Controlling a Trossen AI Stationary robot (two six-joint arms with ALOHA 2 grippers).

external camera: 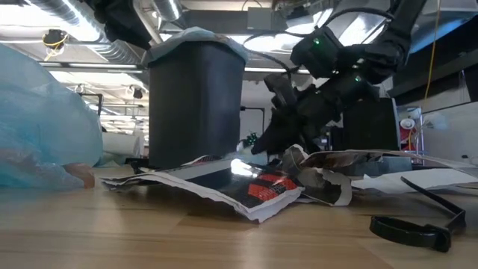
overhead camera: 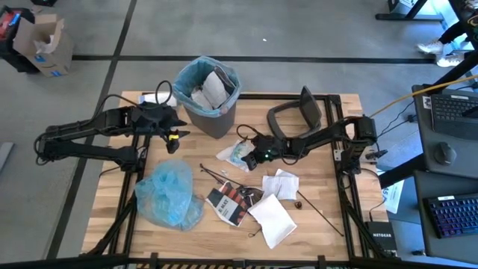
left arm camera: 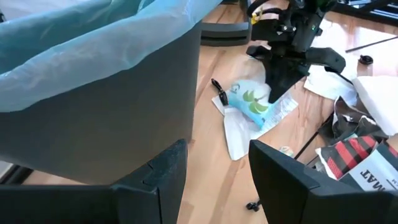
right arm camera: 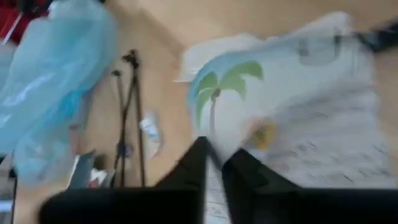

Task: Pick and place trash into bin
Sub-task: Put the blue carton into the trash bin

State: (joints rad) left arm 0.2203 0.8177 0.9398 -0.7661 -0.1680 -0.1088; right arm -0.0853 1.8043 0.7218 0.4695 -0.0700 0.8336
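Observation:
The bin (overhead camera: pixel 208 93), dark grey with a light blue liner, stands at the table's far middle with trash inside. My left gripper (left arm camera: pixel 214 177) hovers open beside its left wall. My right gripper (overhead camera: pixel 251 154) reaches from the right and is shut on a white wrapper printed with a green palm tree (left arm camera: pixel 249 111), which lies flat just near of the bin. A red-black-white packet (overhead camera: pixel 230 203), white mailers (overhead camera: pixel 272 218) and thin dark sticks (overhead camera: pixel 215 175) lie on the table nearer the front. My right gripper pinches the palm-tree wrapper between its two fingertips (right arm camera: pixel 200 163), at the part of the sheet just below the printed palm (right arm camera: pixel 216 144). The fingers slant down at it from the table's right side. The wrapper still lies on the table.
A crumpled light blue bag (overhead camera: pixel 168 194) lies at the front left. The grey bin lid (overhead camera: pixel 295 112) rests at the far right of the bin. A black tie (external camera: pixel 414 228) lies near the front edge. A cardboard box (overhead camera: pixel 46 45) stands on the floor, far left.

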